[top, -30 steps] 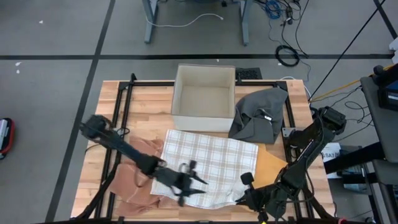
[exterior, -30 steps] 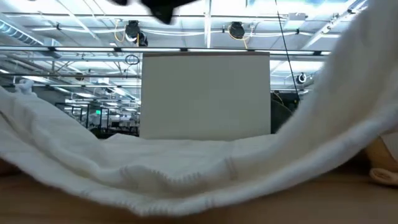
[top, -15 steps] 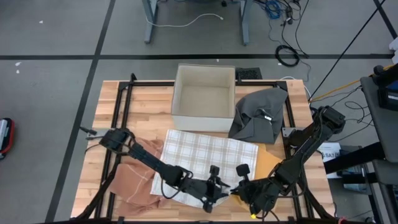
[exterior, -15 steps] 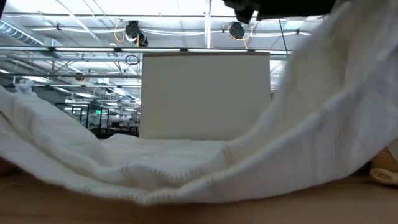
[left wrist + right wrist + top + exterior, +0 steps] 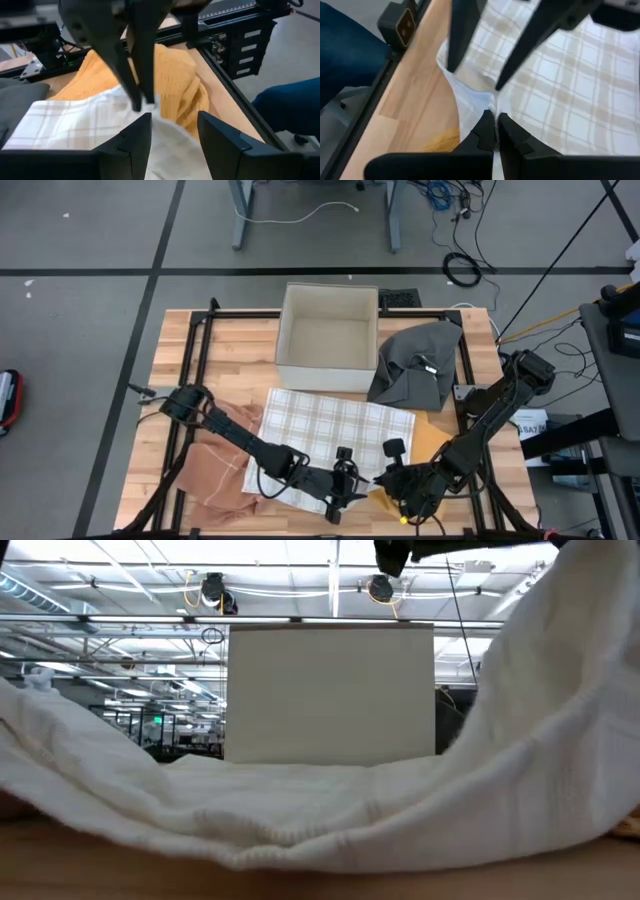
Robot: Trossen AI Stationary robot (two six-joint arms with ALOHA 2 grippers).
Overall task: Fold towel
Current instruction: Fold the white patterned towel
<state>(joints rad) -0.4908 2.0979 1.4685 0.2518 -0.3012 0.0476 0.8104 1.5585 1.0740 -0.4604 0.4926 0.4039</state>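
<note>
White checked towel (image 5: 335, 435) lay near the table's (image 5: 250, 345) front edge; right gripper (image 5: 385, 480) pinched its lifted corner, left gripper (image 5: 350, 483) parted alongside

The wooden table (image 5: 240, 345) carries a box (image 5: 328, 338), plaid towel (image 5: 335, 430), and cloths.

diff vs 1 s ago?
The left tool swung along the plaid towel's near edge toward the right tool, open, fingers straddling the hem. The right tool, shut on the towel's near right corner, edged slightly leftward, holding that side up in the low view. Unchanged: box, grey cloth, pink cloth, orange cloth.
</note>
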